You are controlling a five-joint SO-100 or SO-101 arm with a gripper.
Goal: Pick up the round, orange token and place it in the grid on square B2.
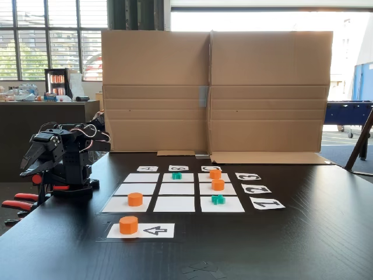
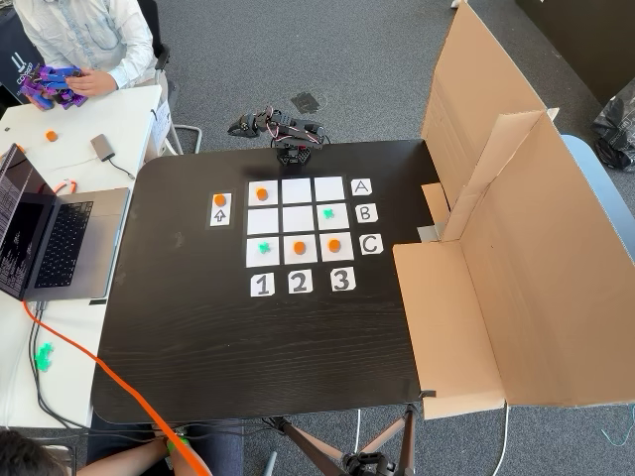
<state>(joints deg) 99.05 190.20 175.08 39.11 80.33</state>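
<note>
Your task has not really begun, as far as these pictures show. The round, bright orange plastic token (image 1: 128,224) you need sits on the near white arrow card (image 1: 156,230), just left of the printed arrow, near the front edge of the black tabletop (image 1: 291,245); in the fixed view from above it shows as an orange dot (image 2: 219,199) on the same card (image 2: 220,215), left of the grid. The three-by-three grid of white paper cells (image 1: 175,203) lies just beyond that card, with letter cards along its far side and number cards to its right in the front fixed view. Its centre cell, square B2 (image 1: 176,188), is bare white paper (image 2: 297,219) with nothing on it. Other cells are already taken: three more orange discs and two green cross-shaped tokens sit in the surrounding cells, so you must not mistake any of those for the piece to move. The black robot arm (image 1: 58,154) is folded at the far left of the tabletop, well apart from the token and the grid, and its claw (image 1: 29,163) hangs low over the edge; I cannot tell whether its fingers are apart or together. Everything is left for you: reach to the arrow card, grasp the token, carry it over the near row, and set it on the centre cell.
</note>
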